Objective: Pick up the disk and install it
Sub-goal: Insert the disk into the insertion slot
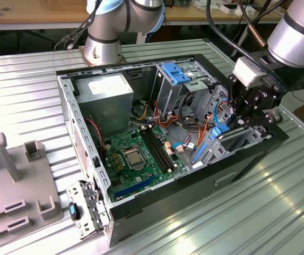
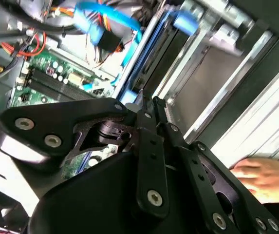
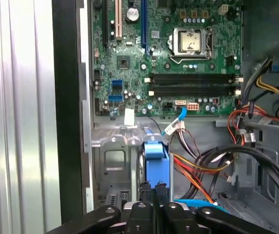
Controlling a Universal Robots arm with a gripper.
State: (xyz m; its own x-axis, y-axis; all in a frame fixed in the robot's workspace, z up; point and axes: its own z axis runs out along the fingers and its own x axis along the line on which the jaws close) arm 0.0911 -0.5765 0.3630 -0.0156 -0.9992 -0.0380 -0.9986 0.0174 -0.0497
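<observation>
Over the drive bay (image 3: 111,163) at the exterior view's right side of the open case (image 1: 183,199), the gripper (image 3: 154,191) has its 2 fingers drawn in close on the end of the disk (image 3: 157,158). They appear to pinch its blue-railed edge, with hardly any gap between them.

The first wrist view looks along the fingers. The blue rail runs away from the tips into the grey metal bay, orange and red cables (image 3: 202,168) bunch just beside it, and the green motherboard (image 3: 178,58) lies beyond.

The second wrist view takes the gripper (image 2: 146,105) from the side, its black links converging to a point against a long blue strip and the bay's bright metal walls. It also brings in a person's hand (image 2: 263,178) beyond the case's outer wall, over ribbed metal.

The exterior view gives the overall lie. The gripper (image 1: 243,126) points down at the disk (image 1: 220,131), which appears to sit at a slant in the bay, dark grey flanked by blue, close against the black side wall (image 1: 247,164). A lighter blue bracket (image 1: 174,73) tops the cage further back, and the power supply (image 1: 106,98) fills the far corner.

Room is tight, with the wall on 1 side and cables on the other. Outside the case, the ribbed metal table (image 1: 279,212) stretches to the picture's edge. A grey fixture (image 1: 14,175) stands well apart at the exterior view's left.
</observation>
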